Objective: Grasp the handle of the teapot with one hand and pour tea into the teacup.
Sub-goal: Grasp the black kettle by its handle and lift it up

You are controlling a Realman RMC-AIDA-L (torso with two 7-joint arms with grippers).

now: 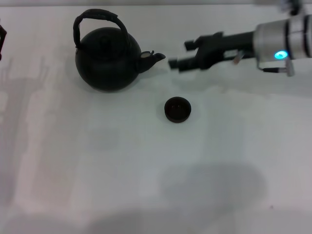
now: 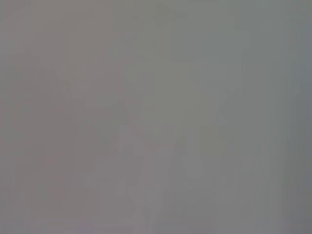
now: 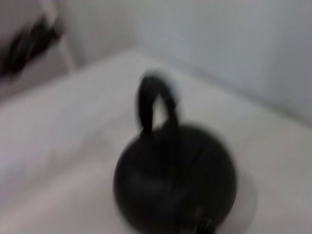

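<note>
Overhead, from the head view: teapot (image 1: 108, 59), cup (image 1: 177, 109) and right gripper (image 1: 175, 54) all on show at once. From the right wrist view, the teapot (image 3: 175, 180), blurred, with its handle (image 3: 156, 105) standing upright, and a blurred bit of the left gripper; no cup there. From the left wrist view, just flat grey. Left gripper (image 1: 2, 40) barely visible, well off beyond the teapot's side away from the spout (image 1: 155, 58); grip impossible to judge.

Right gripper level with the spout, just beyond its tip, not touching. 2 dark fingers (image 1: 191, 45) parted, nothing between them.

Teapot round, matte black, with a stubby spout. Handle (image 1: 97, 22) a rough dark arch fixed at both sides. Cup small, low, dark, sitting near the teapot, in front of the spout, on the pale table (image 1: 97, 170).
</note>
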